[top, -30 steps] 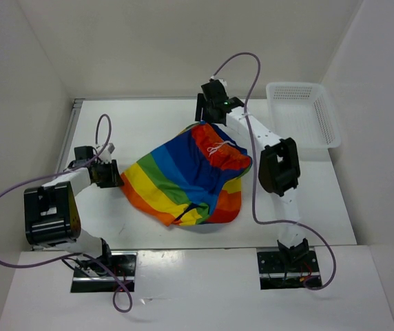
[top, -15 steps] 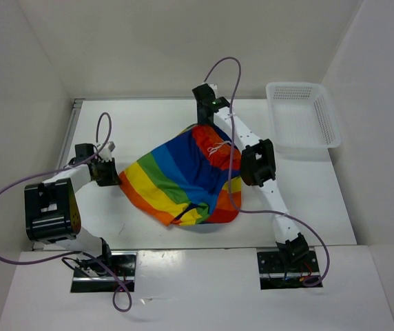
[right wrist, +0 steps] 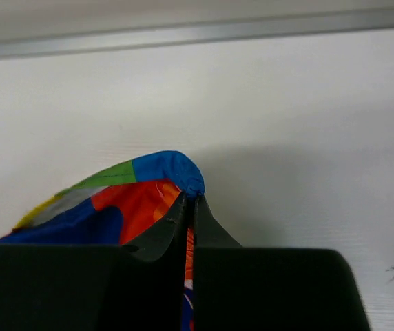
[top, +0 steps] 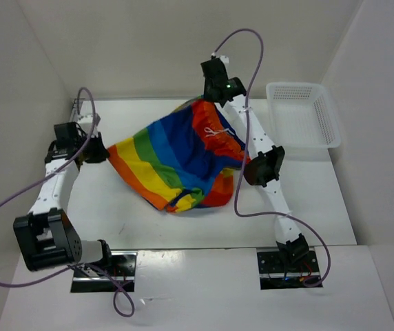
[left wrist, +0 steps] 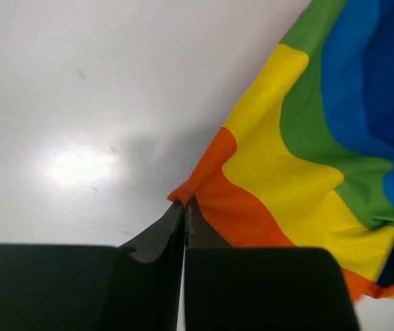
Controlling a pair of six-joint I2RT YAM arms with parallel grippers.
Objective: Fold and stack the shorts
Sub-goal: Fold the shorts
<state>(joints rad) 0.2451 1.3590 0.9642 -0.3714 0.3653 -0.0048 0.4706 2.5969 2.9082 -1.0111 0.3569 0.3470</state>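
The rainbow-striped shorts [top: 176, 158] hang stretched between both grippers over the middle of the table, with the white drawstring [top: 214, 132] near their far right. My left gripper [top: 104, 148] is shut on the orange corner of the shorts [left wrist: 204, 186] at the left. My right gripper [top: 207, 103] is shut on the blue and green edge of the shorts [right wrist: 169, 169] at the far side. The near part of the shorts sags crumpled toward the table.
A white mesh basket [top: 302, 114] stands at the far right of the table. White walls close in the table on the left, far and right sides. A metal strip [right wrist: 197, 31] runs along the far edge.
Both grippers have moved toward the far side and upward with the shorts. The left gripper went left and farther away, spreading the cloth wider. The right gripper went straight toward the far side.
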